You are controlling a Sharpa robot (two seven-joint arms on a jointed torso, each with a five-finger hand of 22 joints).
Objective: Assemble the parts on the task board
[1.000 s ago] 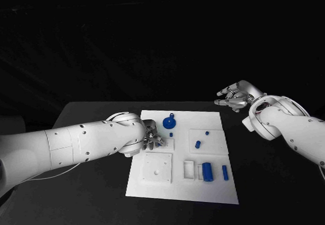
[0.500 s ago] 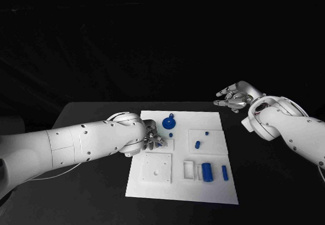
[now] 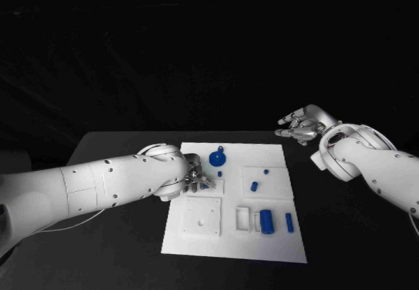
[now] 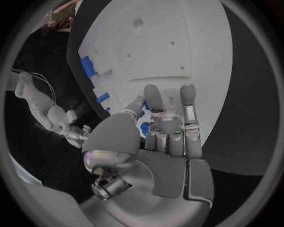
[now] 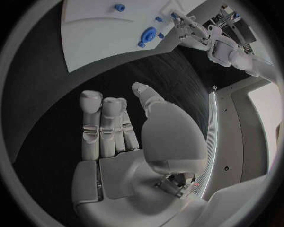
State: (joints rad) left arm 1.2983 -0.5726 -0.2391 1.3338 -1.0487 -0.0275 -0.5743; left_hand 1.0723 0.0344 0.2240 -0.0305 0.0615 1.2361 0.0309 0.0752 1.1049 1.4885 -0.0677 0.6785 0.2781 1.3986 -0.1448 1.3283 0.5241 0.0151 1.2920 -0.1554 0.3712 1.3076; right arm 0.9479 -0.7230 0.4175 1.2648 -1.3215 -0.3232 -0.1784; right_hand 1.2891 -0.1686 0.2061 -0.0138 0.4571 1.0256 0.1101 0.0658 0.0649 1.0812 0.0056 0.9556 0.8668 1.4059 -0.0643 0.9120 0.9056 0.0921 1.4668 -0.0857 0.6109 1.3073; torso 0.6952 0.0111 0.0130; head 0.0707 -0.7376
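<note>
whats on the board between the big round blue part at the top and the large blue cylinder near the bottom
In the head view, two small blue parts lie between the round blue part and the blue cylinder: a tiny peg and a short piece on a raised white square.

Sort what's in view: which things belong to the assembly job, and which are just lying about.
Job:
task board
round blue part
blue cylinder
blue bar
small blue peg
left hand, over the board

Lying about:
cable on the table
right hand, idle off the board

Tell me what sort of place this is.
Probably a robotics lab test bench: a black table holding a white task board with small blue parts, worked by two white arms, in dark surroundings.
</note>
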